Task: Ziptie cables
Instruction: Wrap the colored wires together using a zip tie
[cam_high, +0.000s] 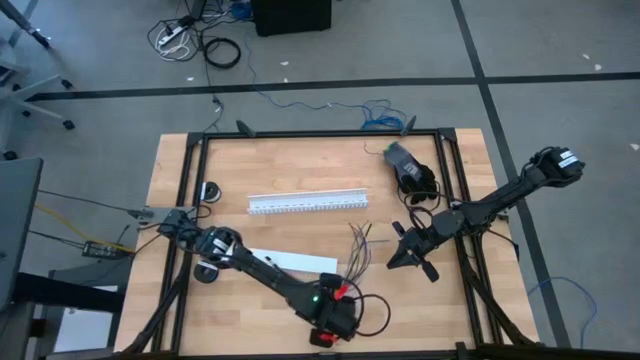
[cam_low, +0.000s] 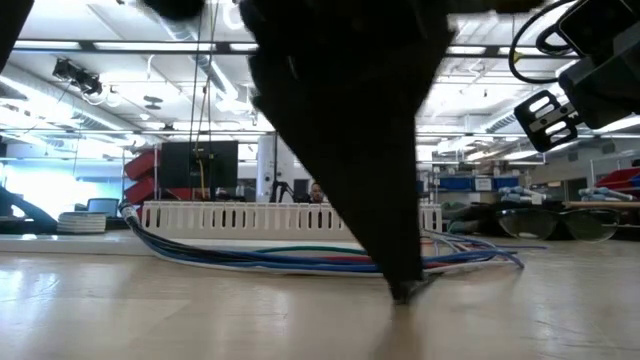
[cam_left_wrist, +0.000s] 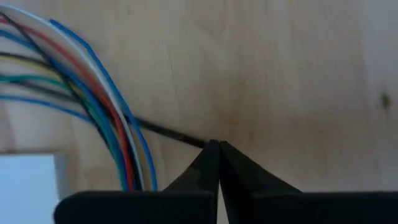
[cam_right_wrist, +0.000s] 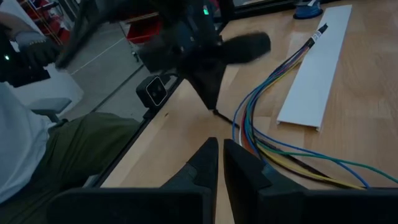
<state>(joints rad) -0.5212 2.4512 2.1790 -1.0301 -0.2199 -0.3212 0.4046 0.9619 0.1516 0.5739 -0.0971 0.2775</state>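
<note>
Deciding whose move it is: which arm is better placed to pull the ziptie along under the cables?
Left. Its gripper is shut on the ziptie beside the cables; the right gripper hangs apart, holding nothing.

ziptie (cam_left_wrist: 168, 132) partly hidden under cables (cam_left_wrist: 106, 112), cables cut off by left wrist view's edge

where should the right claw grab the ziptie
Probably the bare stretch of the ziptie between the cables and the left claw, which is shut on its end. It lies flat on the table, so the right claw should come from above, fingers straddling it.
</note>
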